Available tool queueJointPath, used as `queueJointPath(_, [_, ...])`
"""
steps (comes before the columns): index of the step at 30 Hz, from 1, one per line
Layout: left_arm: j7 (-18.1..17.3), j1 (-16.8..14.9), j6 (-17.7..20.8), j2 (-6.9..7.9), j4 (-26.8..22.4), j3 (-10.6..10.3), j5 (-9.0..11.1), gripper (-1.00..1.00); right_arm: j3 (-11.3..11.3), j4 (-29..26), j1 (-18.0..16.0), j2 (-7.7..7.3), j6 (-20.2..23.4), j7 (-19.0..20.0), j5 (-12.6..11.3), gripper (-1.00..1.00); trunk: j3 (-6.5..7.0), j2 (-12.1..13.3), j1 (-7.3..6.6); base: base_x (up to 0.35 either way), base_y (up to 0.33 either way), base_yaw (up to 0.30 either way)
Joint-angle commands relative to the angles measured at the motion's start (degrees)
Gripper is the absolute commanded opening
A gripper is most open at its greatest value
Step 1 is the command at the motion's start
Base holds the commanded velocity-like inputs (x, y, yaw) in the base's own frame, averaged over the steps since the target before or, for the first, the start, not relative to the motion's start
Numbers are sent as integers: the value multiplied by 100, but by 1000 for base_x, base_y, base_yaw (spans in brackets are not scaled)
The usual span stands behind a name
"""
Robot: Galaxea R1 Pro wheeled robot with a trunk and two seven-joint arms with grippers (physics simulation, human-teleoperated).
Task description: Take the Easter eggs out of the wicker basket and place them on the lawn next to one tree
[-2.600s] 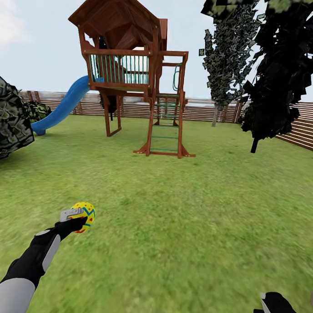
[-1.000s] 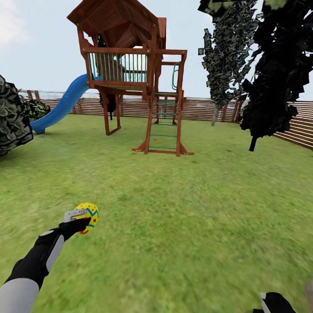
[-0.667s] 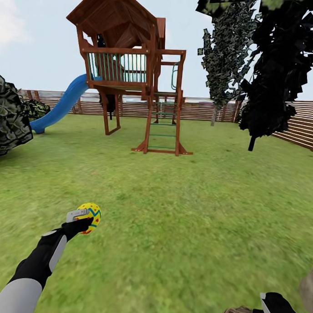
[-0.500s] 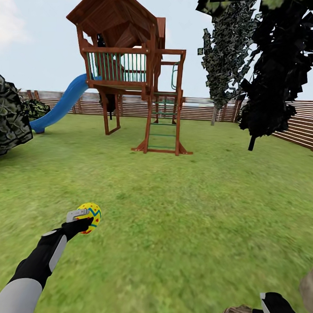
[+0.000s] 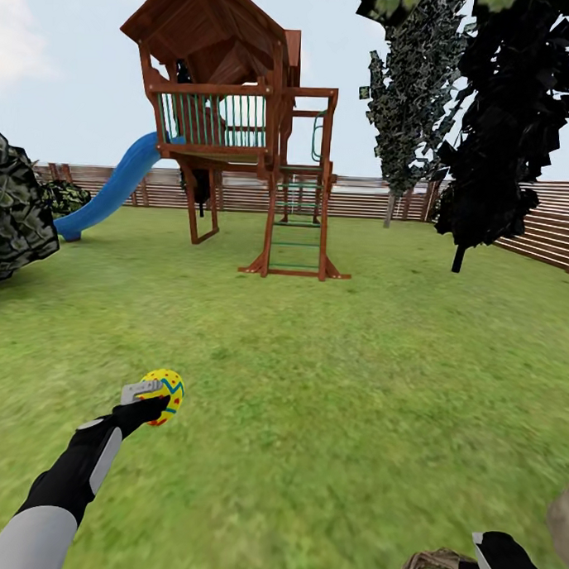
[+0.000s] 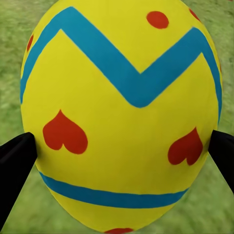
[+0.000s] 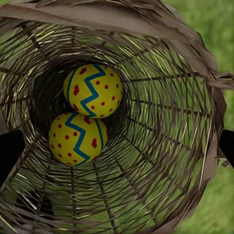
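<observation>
Green mottled lawn takes up most of the head view, running back to a brown slat fence that closes in the garden. Next biggest is the wooden playset with its blue slide, standing well back on the grass. To its right there's an all-black tree and beside that a narrow dark-green tree near the fence, plus a dark leafy bush at the far left edge.

The wicker basket is down at the bottom right of the head view, just beside the right hand; the right wrist camera looks straight into it. Two Easter eggs sit inside, touching each other at the bottom of the weave (yellow, blue zigzag, red dots). The right hand's dark fingertips show at either side of the basket rim, but I can't tell whether they're pinching it or loose.

The left hand is held out over the grass, clamped on the third Easter egg, a finger pressed against each side (this one has red hearts up close). That egg is well apart from the basket and above the lawn.
</observation>
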Motion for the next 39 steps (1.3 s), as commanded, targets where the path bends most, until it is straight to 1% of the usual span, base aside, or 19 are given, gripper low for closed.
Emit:
queueJointPath(1, [-18,-3,44,-1,-7,13,59,-100,-15,-7,-2,2,28,0,18,100,-25,-45,22,0,0,0])
queueJointPath(39, [-10,-2,38,-1,-7,13,59,-100,-8,-6,-1,19,28,1,27,100,-707,-1569,857,0,0,0])
